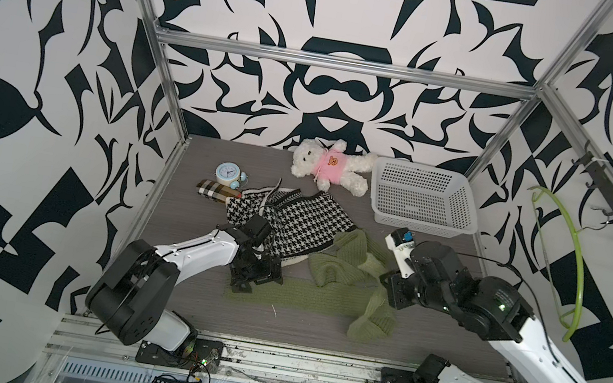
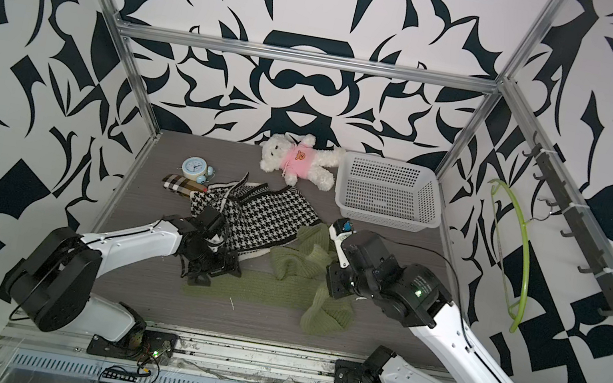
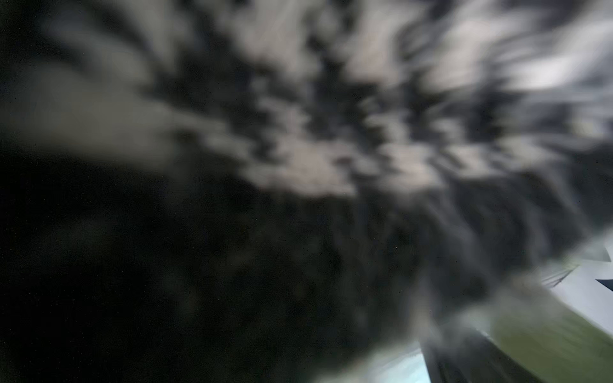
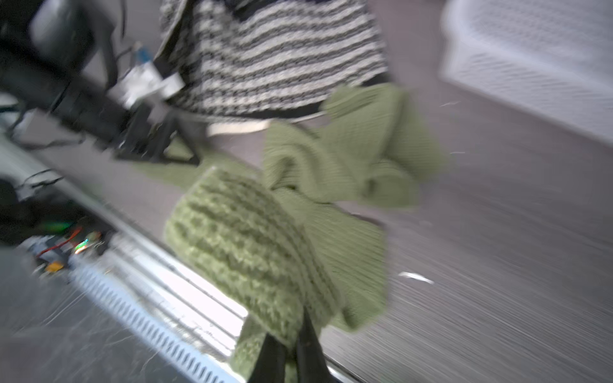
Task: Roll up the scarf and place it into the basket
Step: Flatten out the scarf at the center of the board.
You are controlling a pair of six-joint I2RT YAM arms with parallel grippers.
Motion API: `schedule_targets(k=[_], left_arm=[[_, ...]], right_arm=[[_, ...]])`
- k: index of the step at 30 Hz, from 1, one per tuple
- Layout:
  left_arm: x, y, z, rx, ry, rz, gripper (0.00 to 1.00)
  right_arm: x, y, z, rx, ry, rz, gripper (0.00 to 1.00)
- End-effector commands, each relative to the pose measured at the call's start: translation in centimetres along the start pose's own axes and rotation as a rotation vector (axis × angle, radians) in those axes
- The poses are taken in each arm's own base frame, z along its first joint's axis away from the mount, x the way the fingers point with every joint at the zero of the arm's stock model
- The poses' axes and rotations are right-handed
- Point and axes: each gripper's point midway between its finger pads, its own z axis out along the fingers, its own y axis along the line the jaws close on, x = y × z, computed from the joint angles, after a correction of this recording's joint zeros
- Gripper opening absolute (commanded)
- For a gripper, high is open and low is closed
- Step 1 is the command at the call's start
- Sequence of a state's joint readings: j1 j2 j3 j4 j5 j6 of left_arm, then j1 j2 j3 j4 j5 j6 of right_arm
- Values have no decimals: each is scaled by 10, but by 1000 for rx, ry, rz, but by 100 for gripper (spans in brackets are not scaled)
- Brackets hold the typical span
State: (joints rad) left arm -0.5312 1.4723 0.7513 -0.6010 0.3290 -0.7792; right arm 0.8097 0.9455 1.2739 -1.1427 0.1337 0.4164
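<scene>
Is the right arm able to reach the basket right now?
Probably yes. The basket sits just beyond the right gripper, and nothing stands between them. But the gripper is shut on the green scarf, which trails loose, unrolled.

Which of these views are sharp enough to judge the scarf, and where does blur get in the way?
Both top views: sharp, evenly lit; the green scarf and basket read clearly. Left wrist view: smeared almost entirely, only black-and-white blotches and a green strip. Right wrist view: motion-blurred, yet the scarf's knit at the right gripper is legible; the basket is a white smear.
</scene>
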Motion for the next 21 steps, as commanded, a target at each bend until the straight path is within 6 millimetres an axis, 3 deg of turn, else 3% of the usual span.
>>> schedule_targets(k=[1, 5, 7, 10, 15, 21], left_arm=[[7, 7, 29, 34, 52, -46, 99], [10, 31, 47, -36, 66, -98, 99], [7, 41, 48, -80, 48, -108, 99], [3, 57, 43, -148, 2, -128, 99], [-14, 84, 6, -284, -164, -141, 99], [-9, 51, -9, -157, -129, -21, 99]], right_arm=[[-26, -73, -64, 398, -148, 74, 9], [-63, -104, -134, 586, -339, 107, 9], [-82, -108, -160, 604, -444, 112, 10], [-109, -98, -178, 564, -568, 69, 10], [-146, -59, -161, 416, -623, -64, 13], [-151, -42, -103, 419, -478, -132, 13]])
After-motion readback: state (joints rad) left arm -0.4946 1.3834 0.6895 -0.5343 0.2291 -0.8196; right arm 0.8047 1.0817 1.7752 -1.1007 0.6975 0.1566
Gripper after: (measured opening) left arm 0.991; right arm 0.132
